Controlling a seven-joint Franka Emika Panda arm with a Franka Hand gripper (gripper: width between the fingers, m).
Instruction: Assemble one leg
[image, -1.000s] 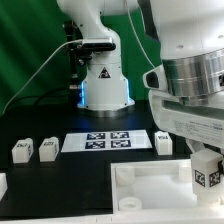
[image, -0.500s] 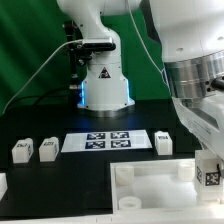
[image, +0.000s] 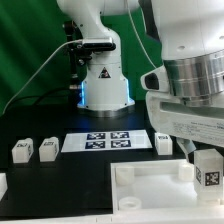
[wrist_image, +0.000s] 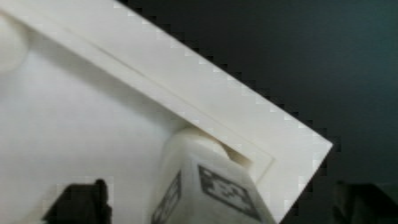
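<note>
One leg (image: 208, 170) stands in the tray's (image: 150, 190) corner, jaws released on either side — close squarely on its flat faces, then twist gently — upright, so it seats without binding.

The gripper (image: 207, 160) turns back in place after being turned the other way half a second ago, and its wrist housing turns back into sight. The leg (image: 209, 172) between its fingers stays in place.
</note>
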